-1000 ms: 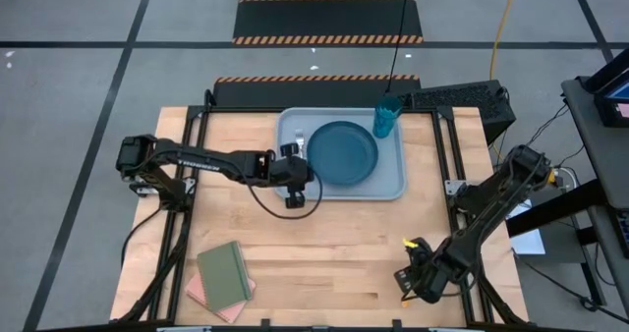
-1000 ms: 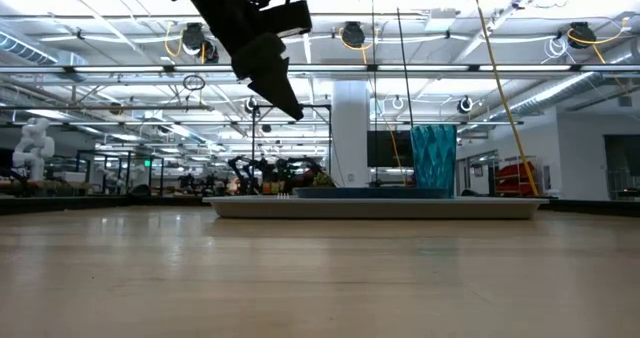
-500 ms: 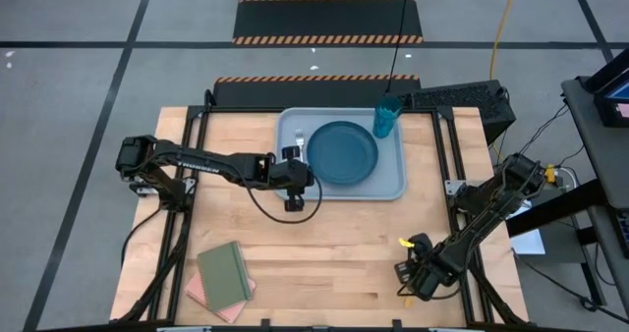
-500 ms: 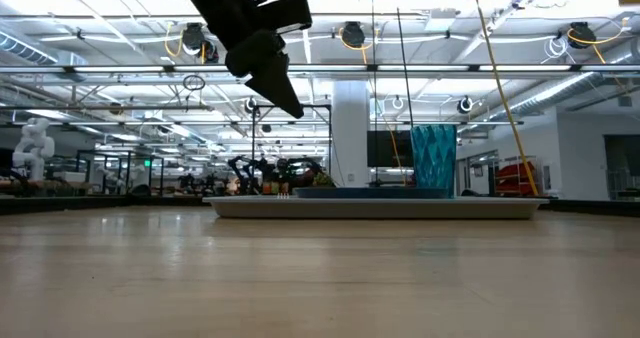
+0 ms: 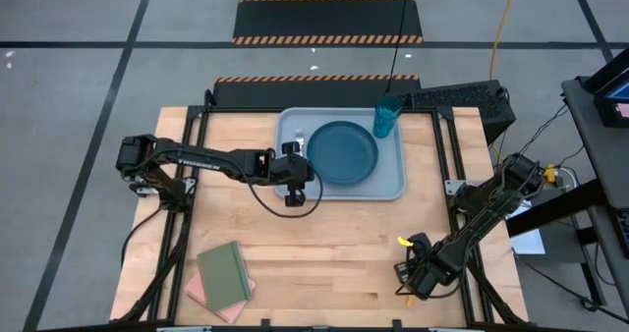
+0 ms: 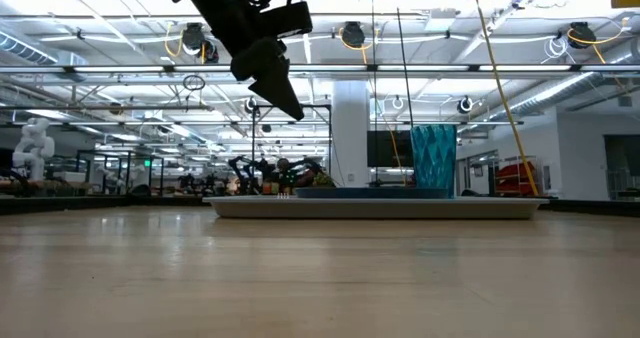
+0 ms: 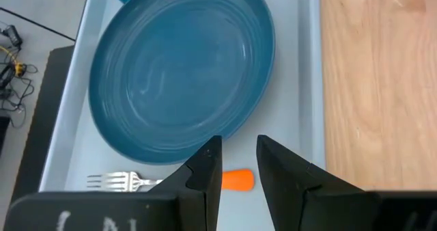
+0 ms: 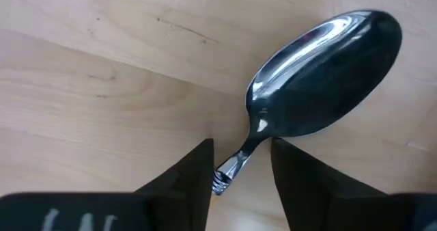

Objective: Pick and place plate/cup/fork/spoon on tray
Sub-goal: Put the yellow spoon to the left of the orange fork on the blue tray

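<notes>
I see the tray (image 5: 393,189) at the table's far edge carrying the plate (image 5: 341,152), with the cup (image 5: 385,118) in its far right corner and the fork (image 7: 136,182) beside the plate. My left gripper (image 7: 237,168) hovers there, fingers parted, empty. My right gripper (image 8: 240,164) straddles the spoon (image 8: 321,70) near the table's right front; grip unclear.

Tray (image 5: 401,165) at the counter's (image 5: 324,244) far edge. Plate (image 5: 342,152) on tray, centre. Cup (image 5: 385,118) upright in tray's far right corner. Left hand (image 5: 293,175) over tray's left rim. Right hand (image 5: 410,273) near counter's front right, well apart from tray. Green notebook (image 5: 223,273) front left, far from tray.
</notes>
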Motion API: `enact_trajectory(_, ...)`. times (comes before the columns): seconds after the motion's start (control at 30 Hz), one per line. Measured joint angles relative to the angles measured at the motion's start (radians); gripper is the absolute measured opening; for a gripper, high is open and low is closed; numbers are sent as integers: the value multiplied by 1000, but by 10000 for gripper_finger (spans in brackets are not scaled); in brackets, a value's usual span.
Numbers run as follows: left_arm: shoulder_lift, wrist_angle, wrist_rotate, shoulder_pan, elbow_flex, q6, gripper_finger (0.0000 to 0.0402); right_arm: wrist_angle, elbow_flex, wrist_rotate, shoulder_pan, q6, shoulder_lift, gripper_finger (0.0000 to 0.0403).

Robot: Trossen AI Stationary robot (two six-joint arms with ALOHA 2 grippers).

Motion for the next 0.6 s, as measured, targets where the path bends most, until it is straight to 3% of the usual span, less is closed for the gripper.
enact_trajectory(0.6,0,0,0,1,0,-1,97,-32,-1,43,1,-65,0,44)
